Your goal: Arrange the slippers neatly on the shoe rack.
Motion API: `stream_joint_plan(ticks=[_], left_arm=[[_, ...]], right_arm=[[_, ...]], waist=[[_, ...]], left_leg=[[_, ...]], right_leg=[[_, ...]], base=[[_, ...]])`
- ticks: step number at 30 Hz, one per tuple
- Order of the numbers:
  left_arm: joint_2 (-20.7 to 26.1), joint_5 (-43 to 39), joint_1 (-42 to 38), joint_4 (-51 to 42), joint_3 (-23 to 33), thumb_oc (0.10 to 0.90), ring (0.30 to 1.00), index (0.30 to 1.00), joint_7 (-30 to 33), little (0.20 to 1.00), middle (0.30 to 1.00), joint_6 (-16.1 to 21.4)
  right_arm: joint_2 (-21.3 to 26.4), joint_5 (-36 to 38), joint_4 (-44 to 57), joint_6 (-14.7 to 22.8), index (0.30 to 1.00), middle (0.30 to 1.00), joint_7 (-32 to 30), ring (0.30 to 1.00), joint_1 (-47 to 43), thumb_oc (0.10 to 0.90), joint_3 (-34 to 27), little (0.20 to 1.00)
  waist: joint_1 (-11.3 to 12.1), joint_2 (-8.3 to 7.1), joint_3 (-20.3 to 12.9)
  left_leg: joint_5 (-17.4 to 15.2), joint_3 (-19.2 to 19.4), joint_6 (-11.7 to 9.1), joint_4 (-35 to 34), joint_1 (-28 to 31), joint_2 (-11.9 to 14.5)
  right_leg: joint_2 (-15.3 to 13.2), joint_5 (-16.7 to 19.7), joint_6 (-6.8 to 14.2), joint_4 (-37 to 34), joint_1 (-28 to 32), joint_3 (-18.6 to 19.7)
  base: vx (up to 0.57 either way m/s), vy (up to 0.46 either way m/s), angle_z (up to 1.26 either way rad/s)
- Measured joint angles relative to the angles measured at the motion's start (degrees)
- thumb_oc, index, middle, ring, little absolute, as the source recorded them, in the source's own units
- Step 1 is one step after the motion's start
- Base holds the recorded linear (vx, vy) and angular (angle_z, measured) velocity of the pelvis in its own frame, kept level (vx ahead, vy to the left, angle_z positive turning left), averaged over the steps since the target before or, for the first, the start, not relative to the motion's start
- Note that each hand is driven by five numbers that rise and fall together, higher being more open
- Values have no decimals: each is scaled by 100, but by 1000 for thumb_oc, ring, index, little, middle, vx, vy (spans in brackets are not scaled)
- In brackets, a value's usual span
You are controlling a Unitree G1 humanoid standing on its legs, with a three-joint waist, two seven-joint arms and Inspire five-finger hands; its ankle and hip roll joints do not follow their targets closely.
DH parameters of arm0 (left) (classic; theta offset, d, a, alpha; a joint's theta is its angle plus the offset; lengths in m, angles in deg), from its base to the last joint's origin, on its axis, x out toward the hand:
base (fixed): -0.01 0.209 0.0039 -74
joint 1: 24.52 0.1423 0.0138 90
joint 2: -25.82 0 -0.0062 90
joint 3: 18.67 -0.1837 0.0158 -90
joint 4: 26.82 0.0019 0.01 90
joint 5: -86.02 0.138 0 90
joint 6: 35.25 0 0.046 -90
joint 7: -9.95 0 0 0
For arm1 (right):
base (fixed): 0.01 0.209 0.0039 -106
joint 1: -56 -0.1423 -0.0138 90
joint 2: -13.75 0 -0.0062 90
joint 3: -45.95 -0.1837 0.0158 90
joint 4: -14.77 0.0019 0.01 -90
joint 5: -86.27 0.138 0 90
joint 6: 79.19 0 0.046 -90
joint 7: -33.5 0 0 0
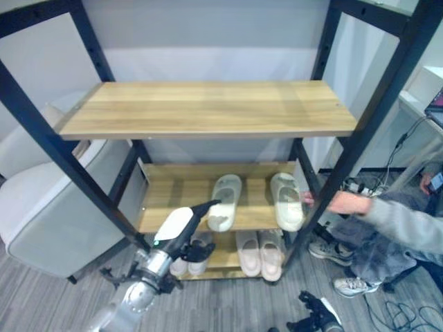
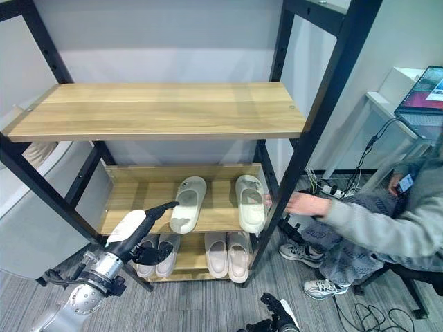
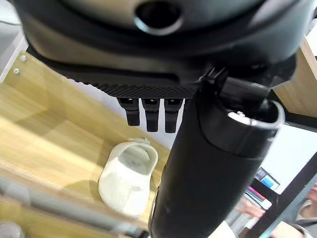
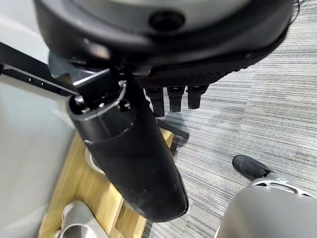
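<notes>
Right now the biggest thing is the shoe rack (image 1: 208,107), with a black frame and three wooden shelves. Its top shelf is bare wood. Left of the shoe rack stands a pale grey armchair (image 1: 41,214). Right of the shoe rack a person in a grey sleeve (image 2: 387,225) sits on a black chair and stretches one hand (image 2: 304,204) to the right edge of the middle shelf, just beside the right white slipper (image 2: 250,202). That slipper lies on the middle shelf near the right post. The left white slipper (image 1: 225,201) lies on the same shelf, apart from its mate and turned a little. On the bottom shelf sit a pink pair of slippers (image 1: 260,252) to the right and a light pair of slippers (image 2: 158,253) to the left. The robot's left hand (image 1: 181,225) hangs in front of the middle shelf, near the left white slipper, with its fingers straight and holding nothing. The robot's right hand (image 4: 171,96) hangs low by the bottom shelf over the grey carpet, its fingers also straight and holding nothing.
</notes>
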Motion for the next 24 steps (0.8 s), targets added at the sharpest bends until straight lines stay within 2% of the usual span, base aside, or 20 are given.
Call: stream_joint_plan(ticks=[5,11,17,24], left_arm=[[-14,318,-856,340,-18,800,900,900,208,900,900,-132],[-13,770,-1839,1060,-591,800,900,900,527,900,900,-362],[-35,1147,-2026,1674,-763,800,900,900,680,900,900,-559],[-39,1500,-2333,2027,-929,800,900,900,860,900,900,-876]], right_arm=[[-7,0,12,2,900,900,1,900,18,800,3,900],[33,3,45,-3,900,900,6,900,114,800,2,900],[147,6,67,6,900,900,-1,900,218,800,-13,900],[248,21,87,14,900,900,-27,900,335,800,-117,900]], waist=[[-127,-73,-62],[-283,-65,-96],[-485,16,-104],[-487,112,-91]], left_leg=[[-5,10,-4,0,-31,7],[3,74,26,2,-107,5],[-9,251,25,21,-147,20],[-28,301,13,1,-233,20]], right_leg=[[5,-10,6,0,-39,3],[5,-10,9,0,-155,53],[23,17,-27,1,-299,211],[27,-9,11,1,-411,269]], base=[[24,-12,0],[14,-5,-5],[27,-4,-14],[8,-2,-3]])
